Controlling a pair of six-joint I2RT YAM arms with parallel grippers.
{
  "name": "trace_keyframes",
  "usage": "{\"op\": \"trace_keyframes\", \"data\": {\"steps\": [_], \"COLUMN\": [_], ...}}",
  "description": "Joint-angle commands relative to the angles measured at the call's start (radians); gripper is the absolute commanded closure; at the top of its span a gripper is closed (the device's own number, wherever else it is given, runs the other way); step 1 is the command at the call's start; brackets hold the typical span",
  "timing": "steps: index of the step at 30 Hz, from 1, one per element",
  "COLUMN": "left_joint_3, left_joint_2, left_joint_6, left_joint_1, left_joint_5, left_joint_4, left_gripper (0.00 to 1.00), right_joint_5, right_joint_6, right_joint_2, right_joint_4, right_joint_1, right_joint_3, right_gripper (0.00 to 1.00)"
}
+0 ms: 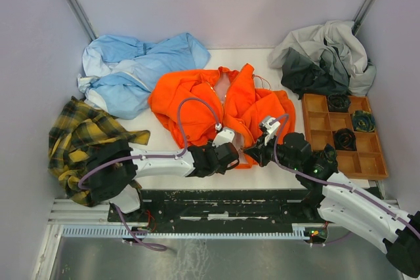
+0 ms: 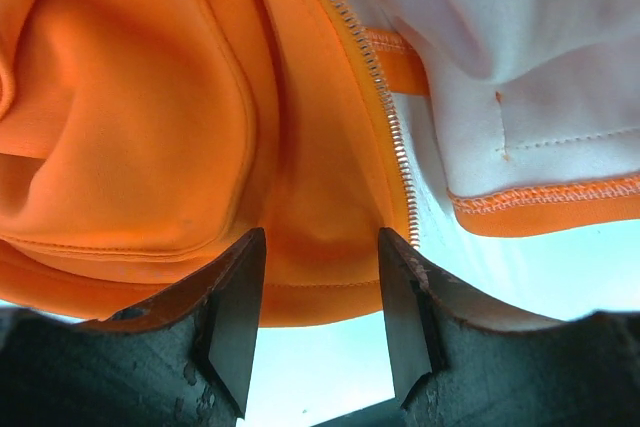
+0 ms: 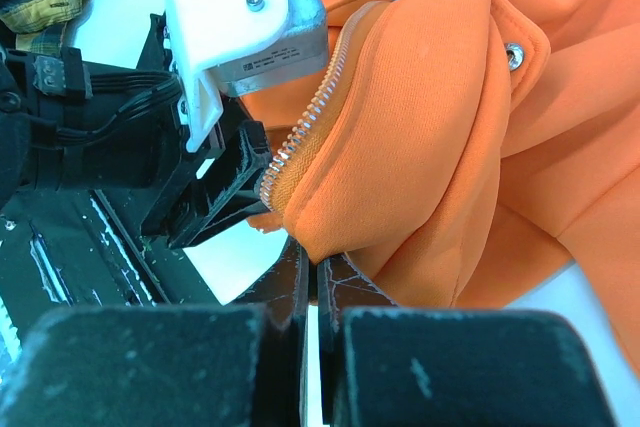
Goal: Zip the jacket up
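We see a wooden tray [image 1: 367, 162] of square compartments on a white table [image 1: 239, 56]. Three dark rolled bundles [image 1: 344, 139] sit in separate compartments of it. Just behind the tray lies a heap of grey and dark clothing [image 1: 325, 57]. Well to the tray's left, a crumpled light blue garment [image 1: 134, 70] lies toward the back, and a yellow-and-black plaid shirt [image 1: 79, 132] lies nearer the front.

Zipper end out of sight
At 5 o'clock the zipper [image 2: 385, 117] is hidden behind a finger [image 2: 405, 317]; the jacket [image 2: 150, 97] is cropped at 12.
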Motion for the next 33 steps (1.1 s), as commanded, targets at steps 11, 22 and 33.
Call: {"op": "trace_keyframes", "data": {"steps": [11,22,33], "left_joint_3": [-0.008,-0.018,0.004], "left_joint_2": [-0.023,0.027,0.181], "left_joint_6": [-0.040,-0.045,-0.067], "left_joint_1": [0.008,0.034,0.042], "left_joint_5": [0.067,0.088,0.117], "left_joint_4": [0.073,0.053,0.000], "left_gripper": [0.49,0.52,0.51], "right_joint_5": [0.010,0.000,0.003], "right_joint_6": [0.003,0.003,0.001], "right_joint_2": [-0.001,0.023,0.034], "right_joint_4": [0.036,0.039,0.038], "right_joint_1": [0.000,0.000,0.000], "right_joint_3": [0.004,0.010,0.014], "right_gripper": [0.99,0.97,0.97]}}
